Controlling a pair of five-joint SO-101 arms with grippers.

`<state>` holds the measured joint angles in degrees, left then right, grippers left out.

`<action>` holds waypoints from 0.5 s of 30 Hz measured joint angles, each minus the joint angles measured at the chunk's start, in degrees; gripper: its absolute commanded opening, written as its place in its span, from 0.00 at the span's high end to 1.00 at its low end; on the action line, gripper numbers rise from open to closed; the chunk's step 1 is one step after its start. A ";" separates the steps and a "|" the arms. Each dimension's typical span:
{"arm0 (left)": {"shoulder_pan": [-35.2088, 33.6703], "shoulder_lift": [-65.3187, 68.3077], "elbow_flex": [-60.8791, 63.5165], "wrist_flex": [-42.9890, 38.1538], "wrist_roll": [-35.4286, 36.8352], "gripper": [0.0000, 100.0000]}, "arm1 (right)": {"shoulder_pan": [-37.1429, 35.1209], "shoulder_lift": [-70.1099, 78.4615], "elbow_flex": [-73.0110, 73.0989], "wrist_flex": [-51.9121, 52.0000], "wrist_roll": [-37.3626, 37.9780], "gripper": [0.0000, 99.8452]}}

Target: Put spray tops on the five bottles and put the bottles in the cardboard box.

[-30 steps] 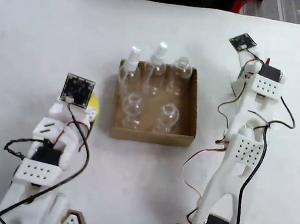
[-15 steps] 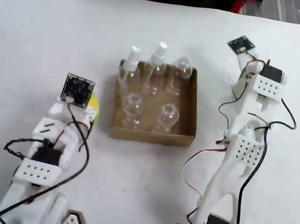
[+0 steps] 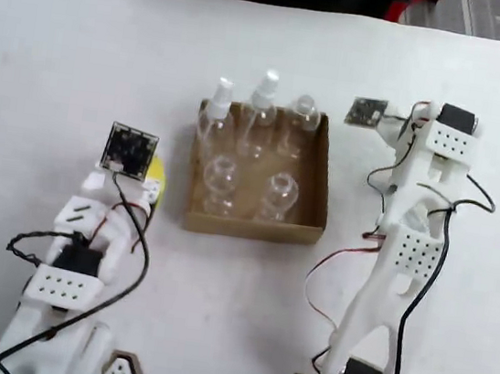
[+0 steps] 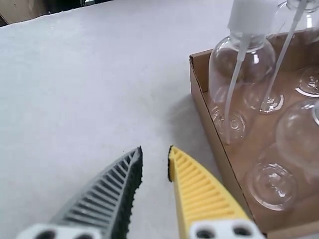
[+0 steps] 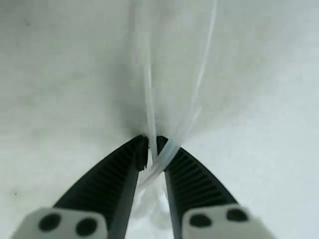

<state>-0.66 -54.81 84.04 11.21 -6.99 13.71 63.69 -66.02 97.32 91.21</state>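
Note:
The cardboard box (image 3: 254,227) sits mid-table and holds five clear bottles. Two at its back, one on the left (image 3: 213,119) and one in the middle (image 3: 259,119), carry white spray tops. The third at the back (image 3: 301,125) and the two in front (image 3: 220,183) (image 3: 277,195) have bare necks. My right gripper (image 5: 152,142) is shut on a spray top, whose thin clear tube (image 5: 148,94) sticks out past the black fingers over the white table. That arm's wrist (image 3: 436,142) is just right of the box. My left gripper (image 4: 155,152) rests slightly open and holds nothing, close to the box's left wall (image 4: 209,119).
The white table (image 3: 83,54) spreads wide around the box. The left arm's yellow finger (image 3: 155,184) lies a short way from the box's left side. Loose wires (image 3: 342,255) hang off the right arm between it and the box.
The right arm's wrist has swung left toward the box's back right corner. The left arm and the bottles have not moved.

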 measured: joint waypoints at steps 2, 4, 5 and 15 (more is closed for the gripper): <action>0.00 0.00 0.00 0.00 0.00 0.91 | 0.09 -4.31 6.95 0.00 4.92 0.98; 0.00 0.00 0.00 0.00 0.00 0.91 | 0.18 -10.29 15.56 0.18 10.55 0.98; 0.00 0.00 0.00 0.00 0.00 0.91 | 0.35 -13.80 20.31 0.18 13.63 0.98; 0.00 0.00 0.00 0.00 0.00 0.91 | 2.20 -49.93 65.49 -2.81 35.34 0.98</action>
<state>-0.66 -54.81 84.04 11.21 -6.99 15.91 13.76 -0.53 94.51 126.55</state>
